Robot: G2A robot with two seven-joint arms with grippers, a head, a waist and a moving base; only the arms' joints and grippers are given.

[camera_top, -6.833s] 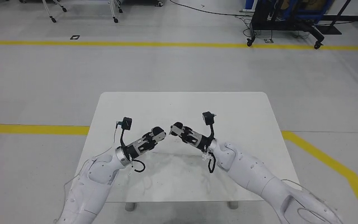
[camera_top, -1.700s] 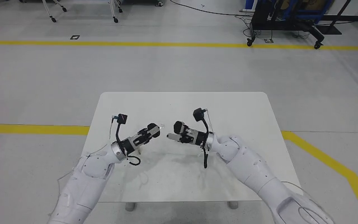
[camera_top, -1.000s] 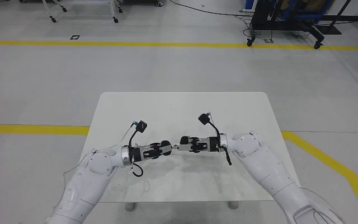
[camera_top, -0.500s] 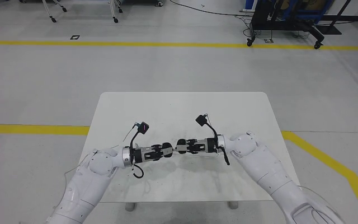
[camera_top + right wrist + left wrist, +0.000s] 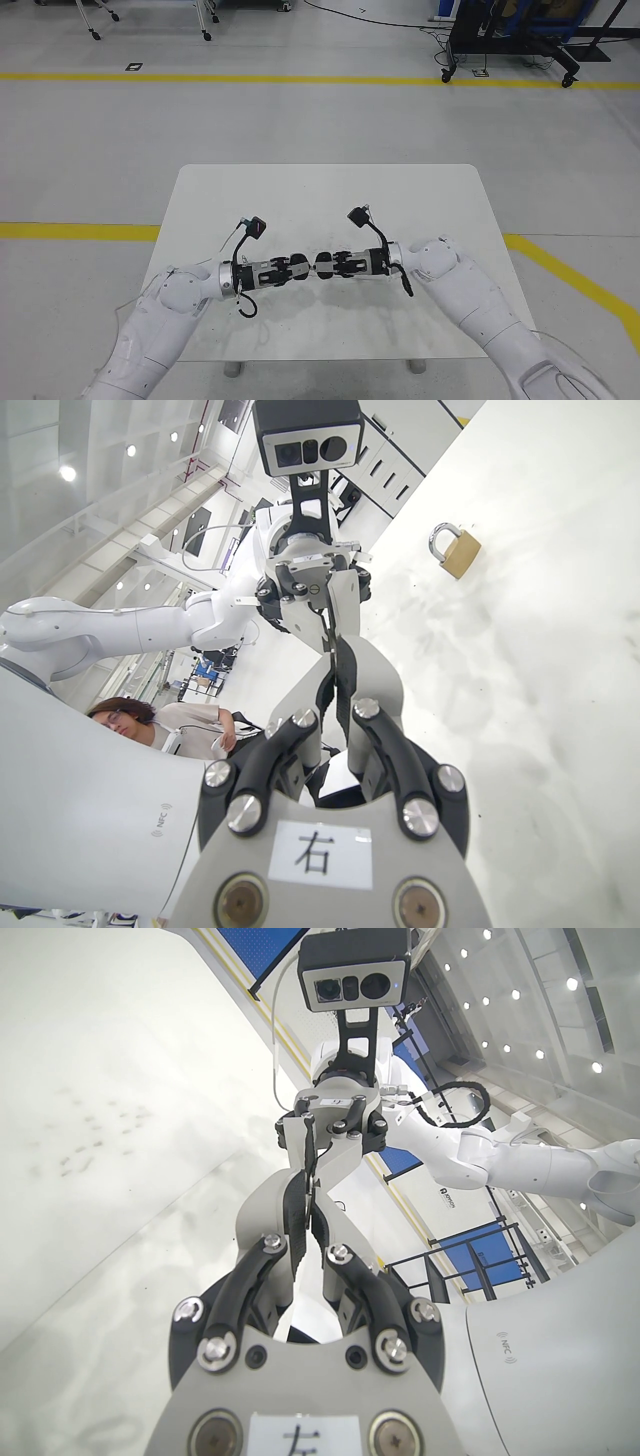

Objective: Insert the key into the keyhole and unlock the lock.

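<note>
Over the near middle of the table (image 5: 420, 190), the left gripper (image 5: 306, 1195) and right gripper (image 5: 336, 655) meet tip to tip, the fingers of both clenched on the thin key (image 5: 311, 1182), while farther off the brass padlock (image 5: 457, 546) lies flat on the table, well apart from both.

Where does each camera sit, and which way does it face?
Top view: above the arms, looking down at the white table; both forearms show.
Left wrist view: on that wrist, facing along the left gripper towards the right gripper.
Right wrist view: the reverse; brass padlock on the table beyond.
Shared: both grippers, tip to tip.
</note>
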